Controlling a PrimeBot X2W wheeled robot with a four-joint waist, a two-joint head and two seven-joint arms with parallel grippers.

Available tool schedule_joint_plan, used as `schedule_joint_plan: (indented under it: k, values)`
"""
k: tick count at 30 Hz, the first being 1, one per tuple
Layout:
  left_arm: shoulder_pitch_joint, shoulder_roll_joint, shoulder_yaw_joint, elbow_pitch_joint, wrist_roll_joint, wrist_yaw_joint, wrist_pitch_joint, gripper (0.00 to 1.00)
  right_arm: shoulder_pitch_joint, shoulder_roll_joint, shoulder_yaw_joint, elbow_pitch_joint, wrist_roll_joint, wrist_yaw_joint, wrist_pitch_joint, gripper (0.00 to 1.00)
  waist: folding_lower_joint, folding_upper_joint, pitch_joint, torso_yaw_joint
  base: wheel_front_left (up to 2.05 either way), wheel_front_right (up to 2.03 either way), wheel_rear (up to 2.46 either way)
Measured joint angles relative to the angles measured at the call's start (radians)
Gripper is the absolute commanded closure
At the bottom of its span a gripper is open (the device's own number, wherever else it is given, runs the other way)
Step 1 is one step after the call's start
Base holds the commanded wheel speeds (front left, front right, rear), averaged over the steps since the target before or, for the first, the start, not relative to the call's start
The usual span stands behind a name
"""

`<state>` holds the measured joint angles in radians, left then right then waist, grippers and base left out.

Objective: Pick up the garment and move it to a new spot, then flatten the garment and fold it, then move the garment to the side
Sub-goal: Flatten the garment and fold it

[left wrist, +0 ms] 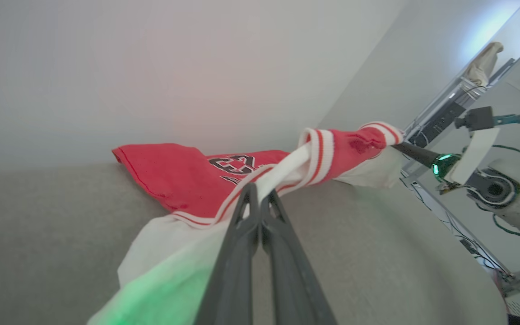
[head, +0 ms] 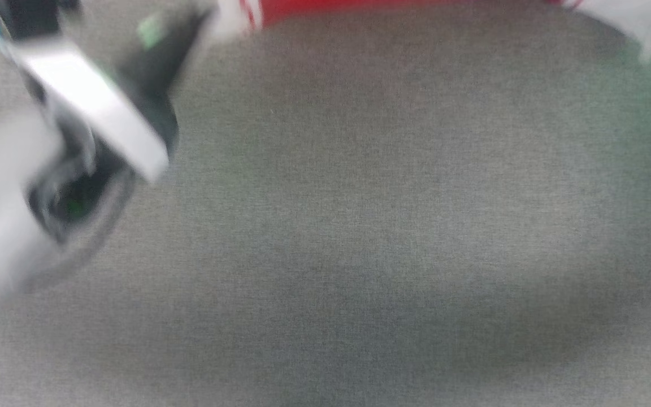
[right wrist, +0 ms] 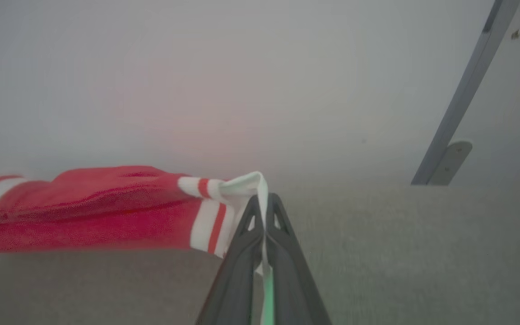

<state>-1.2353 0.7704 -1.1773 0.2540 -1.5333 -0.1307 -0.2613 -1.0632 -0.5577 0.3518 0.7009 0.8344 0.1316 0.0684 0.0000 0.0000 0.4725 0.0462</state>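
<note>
Pinching the shirt (left wrist: 169,174) from both ends, the two grippers are each clamped tight on cloth. In the left wrist view the left gripper (left wrist: 259,196) has its dark fingers pressed together with no gap. Their tips bite the red-and-white striped trim where a white sleeve meets the red body, and the sleeve hangs down past the fingers, tinted green by a light. From there the shirt runs twisted across to the right gripper (left wrist: 400,147), whose dark tip grips the other striped armhole and white sleeve, with a green light glowing on the wrist behind it. In the right wrist view that gripper's fingers (right wrist: 242,262) are likewise closed, a fold of white cloth squeezed between them and sticking out above the tips. The red body, marked with a dark white-edged number, sags between the two grips toward the grey fabric worktop (left wrist: 377,253), near its far edge by the pale wall (left wrist: 197,67); whether it touches the surface I cannot tell. The head view is blurred, with the left arm (head: 94,113) at the upper left, a strip of red at the top edge and bare grey worktop below. A metal frame (left wrist: 456,97) with cables stands beyond the worktop, behind the right arm.
</note>
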Motion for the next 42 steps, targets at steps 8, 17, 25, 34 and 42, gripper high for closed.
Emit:
schedule_joint_plan:
  k: [8,17,25,34,42]
  values:
    - [0.348,0.088,0.025,-0.194,0.052,0.000,0.000,1.00,0.570,-0.115,-0.082,-0.378,0.144,0.000,0.144,1.00,0.0000,0.0000,-0.072,0.002,0.00,0.00,0.00]
    - [0.561,0.176,-0.003,-0.306,0.159,0.000,0.000,1.00,1.038,-0.087,-0.305,-0.771,0.120,0.000,0.362,1.00,0.0000,0.0000,-0.121,-0.008,0.00,0.00,0.00]
    - [0.719,0.249,0.038,-0.360,0.202,0.000,0.000,1.00,1.311,0.058,-0.415,-1.058,0.044,-0.001,0.592,1.00,0.0000,0.0000,-0.106,-0.026,0.00,0.00,0.00]
    - [0.799,0.211,0.121,-0.309,0.274,0.000,0.000,1.00,1.305,0.152,-0.455,-1.143,-0.017,-0.001,0.707,1.00,0.0000,0.0000,-0.080,-0.021,0.00,0.00,0.00]
    - [0.762,0.100,0.080,-0.175,0.307,0.000,-0.002,1.00,1.200,0.106,-0.365,-1.004,-0.133,0.000,0.747,1.00,0.0000,0.0001,-0.055,0.000,0.00,0.00,0.00]
